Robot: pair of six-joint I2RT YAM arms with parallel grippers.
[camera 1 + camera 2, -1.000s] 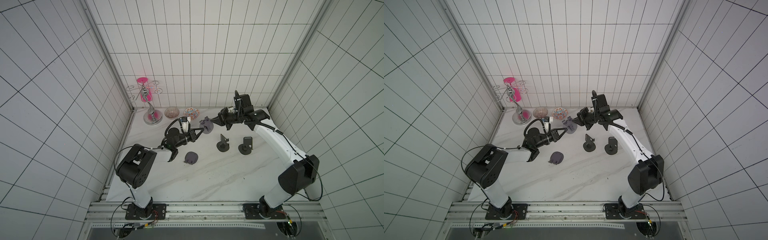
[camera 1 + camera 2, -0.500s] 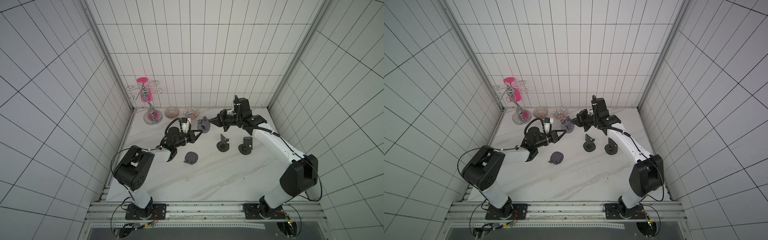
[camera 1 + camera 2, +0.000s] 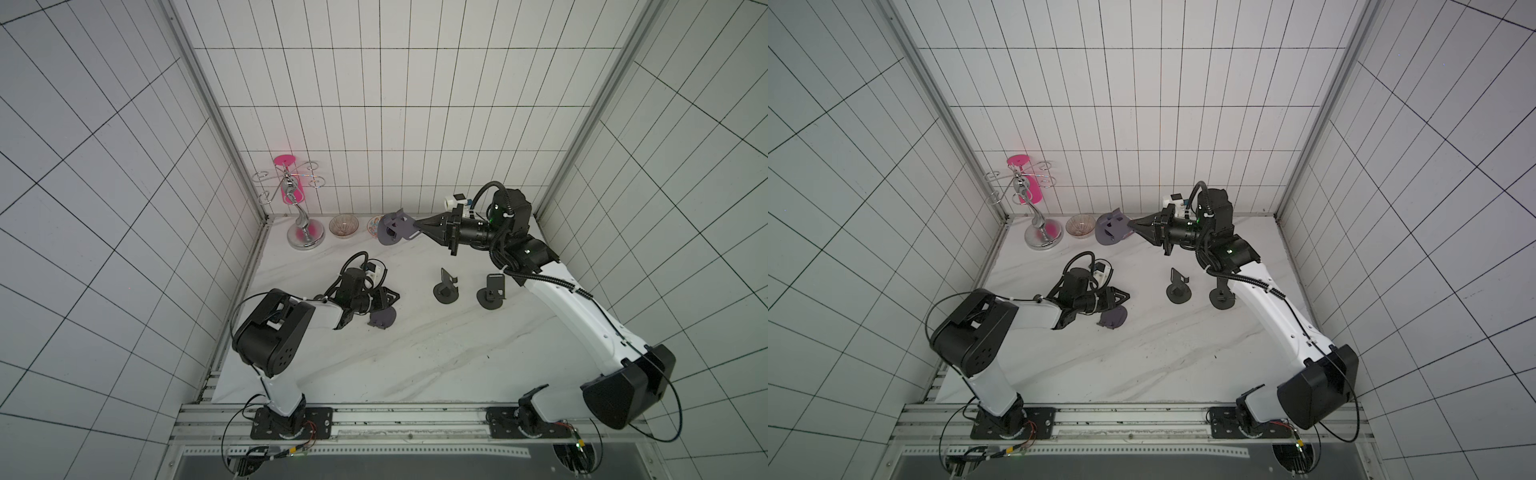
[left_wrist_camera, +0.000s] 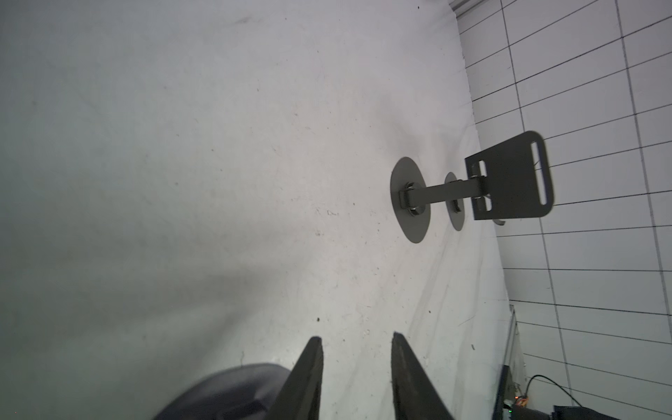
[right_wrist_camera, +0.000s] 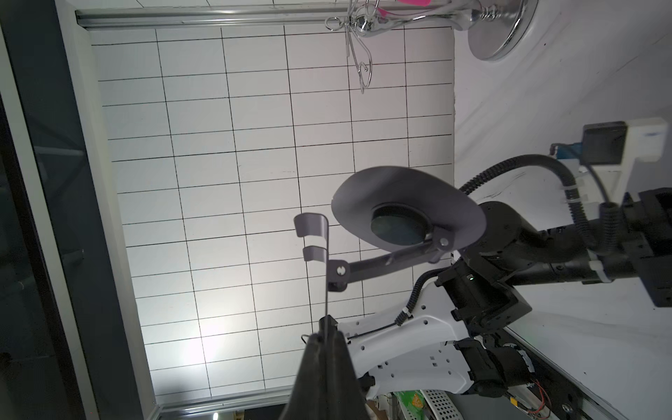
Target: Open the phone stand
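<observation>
My right gripper (image 3: 417, 223) (image 3: 1130, 224) (image 5: 327, 327) is shut on the thin edge of a grey-purple phone stand's (image 3: 395, 228) (image 3: 1111, 228) plate, holding it in the air near the back wall. In the right wrist view the phone stand (image 5: 407, 214) shows its arm and round base swung out from the plate. My left gripper (image 3: 392, 297) (image 3: 1125, 296) (image 4: 356, 338) is open and empty, low over the table. It is beside a second grey-purple stand (image 3: 383, 318) (image 3: 1113, 319) (image 4: 225, 392) lying folded flat.
Two black stands (image 3: 445, 286) (image 3: 492, 291) stand unfolded on the table right of centre; the nearer one (image 4: 509, 182) faces the left wrist. A chrome holder with a pink top (image 3: 301, 216) and a small bowl (image 3: 343, 225) sit along the back wall.
My left gripper has opened, let go of the held stand and pulled back down toward the table. The right gripper still holds the stand, lifted higher.
</observation>
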